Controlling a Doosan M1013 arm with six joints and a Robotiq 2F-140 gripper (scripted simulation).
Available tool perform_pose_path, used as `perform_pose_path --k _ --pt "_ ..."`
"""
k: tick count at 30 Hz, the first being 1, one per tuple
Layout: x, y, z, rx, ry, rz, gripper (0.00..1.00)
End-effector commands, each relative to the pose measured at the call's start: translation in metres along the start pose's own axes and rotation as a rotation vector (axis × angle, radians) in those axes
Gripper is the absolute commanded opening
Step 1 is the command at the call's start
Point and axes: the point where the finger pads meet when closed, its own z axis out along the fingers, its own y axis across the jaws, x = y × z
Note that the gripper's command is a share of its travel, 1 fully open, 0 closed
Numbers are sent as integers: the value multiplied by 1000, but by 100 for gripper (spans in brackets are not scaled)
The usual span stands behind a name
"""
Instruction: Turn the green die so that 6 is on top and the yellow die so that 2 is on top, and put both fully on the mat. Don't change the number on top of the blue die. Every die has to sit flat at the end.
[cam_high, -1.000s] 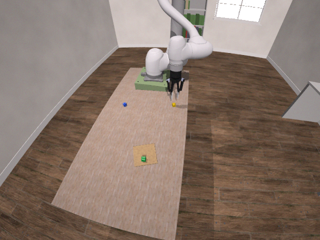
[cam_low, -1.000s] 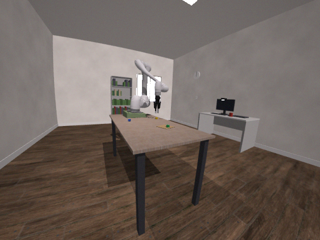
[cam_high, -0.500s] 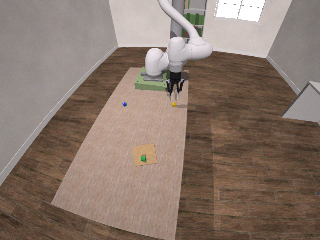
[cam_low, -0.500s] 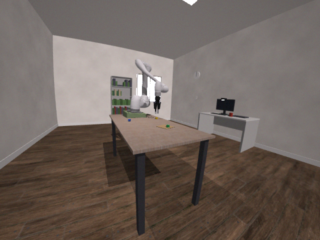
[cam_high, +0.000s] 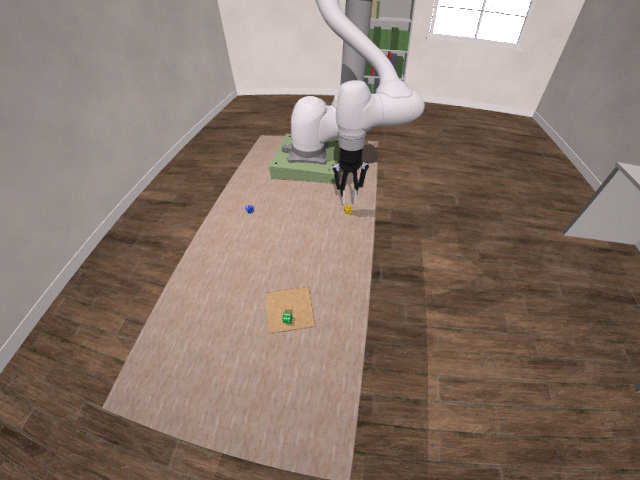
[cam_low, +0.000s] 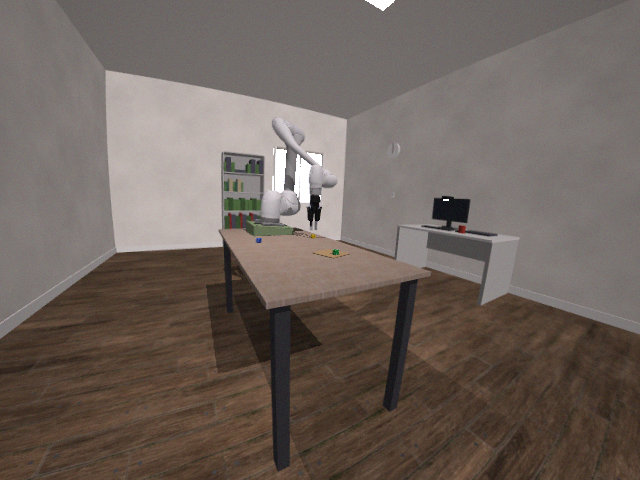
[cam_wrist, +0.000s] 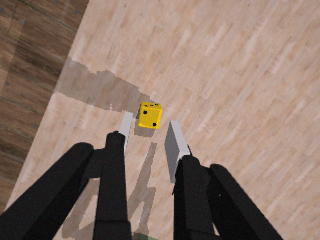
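Note:
The yellow die (cam_high: 347, 209) (cam_low: 312, 236) (cam_wrist: 150, 118) sits flat on the table near its right edge; in the wrist view its upper face shows two black pips. My gripper (cam_high: 349, 201) (cam_low: 313, 228) (cam_wrist: 149, 129) points down just above and slightly behind it, partly open with nothing between the fingers. The green die (cam_high: 287, 318) (cam_low: 336, 252) sits within the tan mat (cam_high: 299, 298) (cam_low: 323, 253); its upper face shows two rows of white pips, looking like a 6. The blue die (cam_high: 249, 209) (cam_low: 258, 240) sits on the table's left side; its top number is too small to read.
The robot stands on a green base (cam_high: 302, 172) (cam_low: 268, 230) at the back of the wooden table (cam_high: 232, 361) (cam_low: 289, 279). The table's right edge lies close to the yellow die. A white desk (cam_low: 496, 250) stands apart on the right.

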Motion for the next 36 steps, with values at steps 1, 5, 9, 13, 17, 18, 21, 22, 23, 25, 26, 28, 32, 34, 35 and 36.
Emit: perform_pose_path --k 1,5,9,13,17,18,21,22,23,25,26,28,32,34,35,36 --pt "0 0 6 0 0 0 32" --pt "0 0 10 0 0 0 32" --pt "0 0 14 0 0 0 32" --pt "0 0 19 0 0 0 32" --pt "0 0 22 0 0 0 32" --pt "0 0 22 0 0 0 32" --pt "0 1 24 0 0 0 32" --pt "0 1 24 0 0 0 32" --pt "0 1 24 0 0 0 32" --pt "0 1 24 0 0 0 32" --pt "0 1 24 0 0 0 32" --pt "0 1 25 0 0 0 32" --pt "0 1 25 0 0 0 32" --pt "0 1 25 0 0 0 32" --pt "0 1 25 0 0 0 32" --pt "0 1 25 0 0 0 32"
